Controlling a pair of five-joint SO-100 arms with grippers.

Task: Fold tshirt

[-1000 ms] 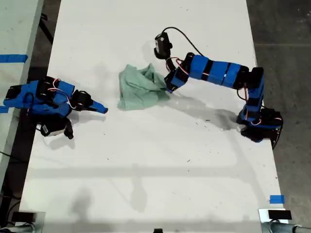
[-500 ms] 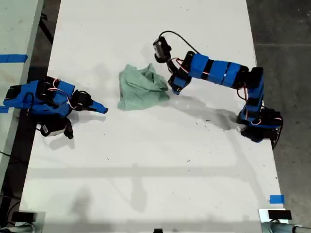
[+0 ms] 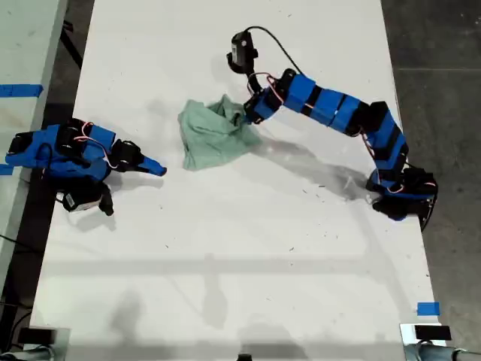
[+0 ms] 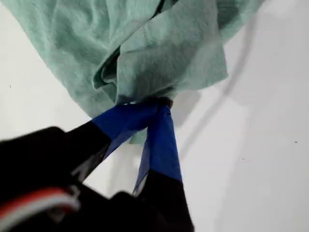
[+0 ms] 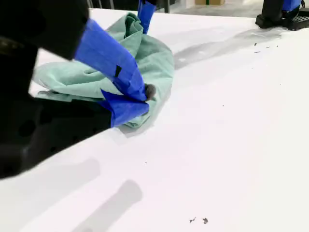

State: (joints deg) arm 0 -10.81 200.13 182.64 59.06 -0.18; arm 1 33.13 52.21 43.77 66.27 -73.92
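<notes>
No text, label, brand, number or sign can be read in any of the views — the tshirt point(image 3: 213, 134) is plain, with no print, and the white tabletop point(image 3: 248, 248) carries no writing. The blue tape strips point(image 3: 428, 308) at the edges of the exterior view are blank.

My first gripper point(image 3: 246, 116) is now pinched on the tshirt point(image 3: 213, 136) edge after releasing and drawing back, and it lifts that fold up and over, bunching the cloth ahead of its tips.
</notes>
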